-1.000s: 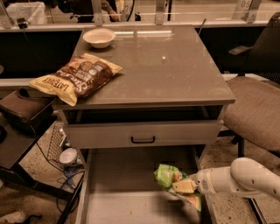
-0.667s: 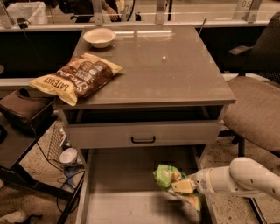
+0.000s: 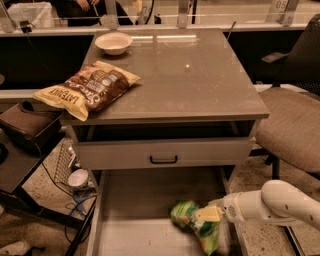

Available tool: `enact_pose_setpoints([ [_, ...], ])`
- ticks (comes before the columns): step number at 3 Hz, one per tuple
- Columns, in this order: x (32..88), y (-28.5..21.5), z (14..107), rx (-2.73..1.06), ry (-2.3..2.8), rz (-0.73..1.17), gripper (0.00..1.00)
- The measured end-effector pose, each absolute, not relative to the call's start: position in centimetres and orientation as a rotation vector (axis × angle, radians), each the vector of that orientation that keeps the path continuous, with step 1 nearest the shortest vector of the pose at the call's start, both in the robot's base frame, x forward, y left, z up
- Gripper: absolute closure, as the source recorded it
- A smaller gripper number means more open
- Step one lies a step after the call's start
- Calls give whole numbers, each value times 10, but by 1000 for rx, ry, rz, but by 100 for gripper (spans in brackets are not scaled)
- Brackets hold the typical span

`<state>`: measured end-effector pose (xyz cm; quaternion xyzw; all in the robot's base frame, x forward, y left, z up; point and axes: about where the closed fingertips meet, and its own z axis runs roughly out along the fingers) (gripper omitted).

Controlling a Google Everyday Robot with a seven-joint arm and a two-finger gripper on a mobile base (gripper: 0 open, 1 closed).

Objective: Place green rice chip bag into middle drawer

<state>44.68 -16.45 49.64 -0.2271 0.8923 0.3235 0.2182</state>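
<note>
One small shift since a second ago: the green rice chip bag (image 3: 192, 222) hangs a little lower and a touch further left, so more of it is over the floor of the middle drawer (image 3: 135, 235) and less is over the drawer's right wall. The end effector (image 3: 209, 215) reaches in from the right, below the counter's front right corner. It appears to be letting go of the bag's upper right part, though the bag is smeared with motion and the contact is hard to read. The bag tilts, its lower end pointing down and to the right, and I cannot tell whether it touches the drawer floor yet.

For the task, this looks like the late part of the placing. The bag is inside the outline of the open drawer, beneath the counter's front edge, and what remains, by my judgement, is to finish letting it go.

On writing, the large brown-and-yellow chip bag (image 3: 90, 90) lies at the front left corner of the counter (image 3: 200, 85), overhanging the left edge. It reads "LATE JULY" on its yellow band, and its smaller print is not legible. A placard (image 3: 280, 5) beyond the far right corner seems to read "05". The green bag's lettering cannot be made out. A pale bowl (image 3: 113, 43) near the far left corner bears no marking.
</note>
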Motion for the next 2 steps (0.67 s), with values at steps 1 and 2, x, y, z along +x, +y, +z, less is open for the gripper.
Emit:
enact_pose_setpoints([
  [1,447,-164,496,-630,2470,898,0],
  [2,447,-164,496,-631,2470,898,0],
])
